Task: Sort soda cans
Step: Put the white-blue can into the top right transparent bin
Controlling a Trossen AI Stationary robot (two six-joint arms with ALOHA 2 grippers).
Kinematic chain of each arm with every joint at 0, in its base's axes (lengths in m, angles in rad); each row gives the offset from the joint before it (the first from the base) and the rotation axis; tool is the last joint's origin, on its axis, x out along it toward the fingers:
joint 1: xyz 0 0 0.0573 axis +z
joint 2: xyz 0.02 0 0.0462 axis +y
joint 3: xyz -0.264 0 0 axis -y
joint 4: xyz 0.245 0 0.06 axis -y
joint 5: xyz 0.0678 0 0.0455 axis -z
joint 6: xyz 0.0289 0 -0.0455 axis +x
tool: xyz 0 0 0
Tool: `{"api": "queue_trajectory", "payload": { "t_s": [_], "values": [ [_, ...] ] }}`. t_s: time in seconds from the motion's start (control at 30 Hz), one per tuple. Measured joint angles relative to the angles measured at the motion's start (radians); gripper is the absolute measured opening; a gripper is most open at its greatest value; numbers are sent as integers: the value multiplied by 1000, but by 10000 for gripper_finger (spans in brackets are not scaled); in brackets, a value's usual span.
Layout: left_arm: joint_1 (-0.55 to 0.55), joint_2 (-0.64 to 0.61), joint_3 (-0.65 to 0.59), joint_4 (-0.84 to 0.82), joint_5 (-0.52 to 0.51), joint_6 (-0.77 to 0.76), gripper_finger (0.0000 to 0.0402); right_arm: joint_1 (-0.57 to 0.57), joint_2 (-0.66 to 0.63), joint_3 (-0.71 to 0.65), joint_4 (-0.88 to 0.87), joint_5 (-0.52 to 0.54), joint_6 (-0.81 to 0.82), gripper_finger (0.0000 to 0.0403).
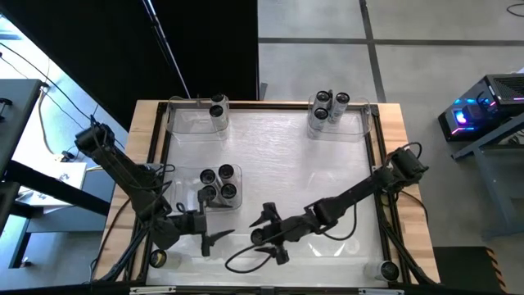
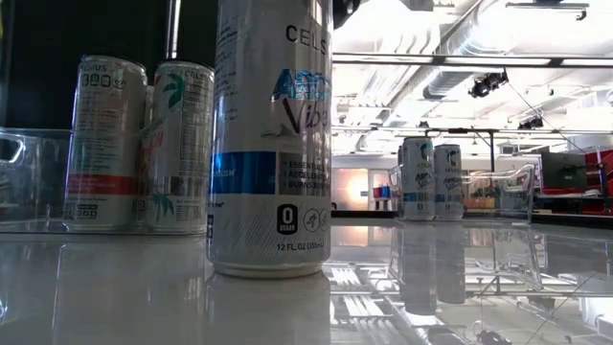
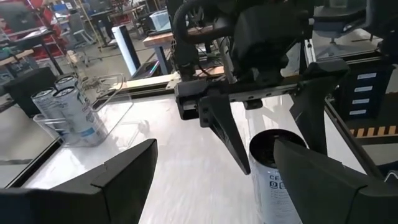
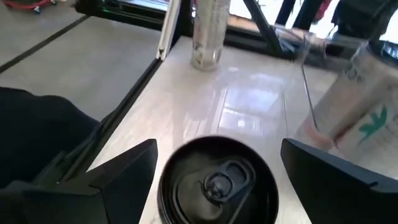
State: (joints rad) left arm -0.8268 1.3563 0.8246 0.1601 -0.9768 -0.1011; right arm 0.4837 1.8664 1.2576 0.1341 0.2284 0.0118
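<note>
With the can (image 4: 217, 180) standing upright near the table's front edge between the spread fingers of the right gripper (image 1: 268, 235) | centre jaws on the body, close evenly | left gripper (image 1: 205, 227) spread, empty, just beside | hidden: can's base; finger contact probably none, unclear.
</note>
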Motion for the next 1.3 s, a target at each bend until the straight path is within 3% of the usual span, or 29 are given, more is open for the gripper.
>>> {"api": "queue_trajectory", "payload": {
  "t_s": [0.33,0.67,0.8,0.93,1.1,1.3],
  "values": [
    [0,0,0,-8,0,-20,317,-13,0,-1,-50,-2,103,330],
    [0,0,0,-7,0,-26,317,-12,0,-1,-44,7,139,239],
    [0,0,0,-7,0,-29,317,7,-70,-7,-111,205,173,239],
    [0,0,0,-7,0,-29,317,14,-250,-1,-317,430,224,239],
    [0,0,0,-8,1,-29,317,14,-479,-3,-760,653,381,239],
    [0,0,0,-7,1,-29,317,-24,-757,-26,-1347,944,846,239]
  ]
}}
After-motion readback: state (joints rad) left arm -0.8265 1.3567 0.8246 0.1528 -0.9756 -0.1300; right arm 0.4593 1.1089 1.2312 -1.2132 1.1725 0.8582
